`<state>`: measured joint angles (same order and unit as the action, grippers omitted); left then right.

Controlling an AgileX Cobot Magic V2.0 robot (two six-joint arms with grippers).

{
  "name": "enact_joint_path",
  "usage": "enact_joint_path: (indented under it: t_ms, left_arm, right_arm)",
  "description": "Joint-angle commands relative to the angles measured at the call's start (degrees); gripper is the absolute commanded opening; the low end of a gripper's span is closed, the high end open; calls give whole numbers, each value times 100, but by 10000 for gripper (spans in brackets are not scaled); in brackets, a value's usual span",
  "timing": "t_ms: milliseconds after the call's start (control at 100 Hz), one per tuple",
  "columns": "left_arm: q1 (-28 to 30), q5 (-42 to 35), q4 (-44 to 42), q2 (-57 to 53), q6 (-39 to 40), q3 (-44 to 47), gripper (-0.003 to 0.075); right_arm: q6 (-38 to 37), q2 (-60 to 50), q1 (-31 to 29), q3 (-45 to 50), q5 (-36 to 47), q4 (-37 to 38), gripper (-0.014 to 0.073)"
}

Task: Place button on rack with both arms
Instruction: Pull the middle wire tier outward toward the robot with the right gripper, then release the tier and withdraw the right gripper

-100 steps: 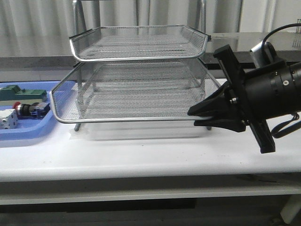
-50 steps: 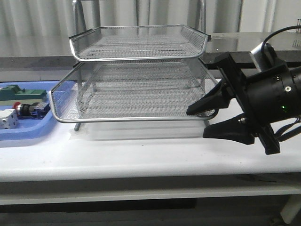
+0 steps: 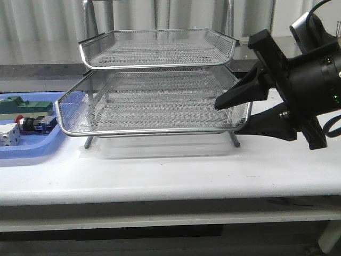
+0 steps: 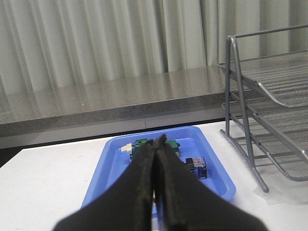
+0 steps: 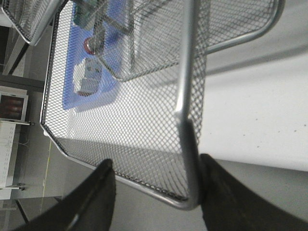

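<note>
The button [image 3: 32, 124], with its red head, black body and blue rear block, lies in the blue tray [image 3: 32, 146] at the far left. The rack [image 3: 160, 65] stands mid-table, its middle wire tray pulled forward. My right gripper [image 3: 234, 118] is open, straddling that tray's front right corner; the rim [image 5: 185, 72] runs between its fingers [image 5: 103, 192]. The button's red head [image 5: 91, 44] shows through the mesh. My left gripper [image 4: 158, 142] is shut and empty, hovering before the blue tray [image 4: 110, 168], hiding most of the button [image 4: 196, 167]. It is outside the front view.
A green block [image 3: 13, 104] and a white cube-like part [image 3: 8, 136] share the blue tray with the button. The rack's frame post [image 4: 248, 130] stands just right of that tray. A grey ledge and curtains close off the back.
My right gripper went from shut at the middle tray's front right corner to open, and it has risen a little. The rack and the tray parts stay put.
</note>
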<state>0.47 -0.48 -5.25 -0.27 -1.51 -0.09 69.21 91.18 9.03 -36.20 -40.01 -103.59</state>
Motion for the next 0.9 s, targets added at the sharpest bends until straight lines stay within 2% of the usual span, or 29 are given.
enact_joint_path:
  t_ms: [0, 320, 530, 740, 890]
  left_arm:
    - [-27, -464, 36, -182, 50, 313, -21]
    - [-27, -464, 36, -182, 50, 313, -21]
    - [-27, -464, 36, -182, 50, 313, -21]
    - [-27, -464, 36, -182, 50, 313, -21]
    - [-27, -464, 36, -182, 50, 313, -21]
  right_arm:
    - [-136, -340, 4, -102, -235, -122, 405]
    - [-983, -809, 4, -102, 391, 1615, 405]
    - [-1663, -1384, 4, -102, 880, 3024, 405]
    - [-3003, -2070, 4, -136, 1010, 4946, 404]
    - [-4477, -2517, 4, -389, 679, 6678, 402]
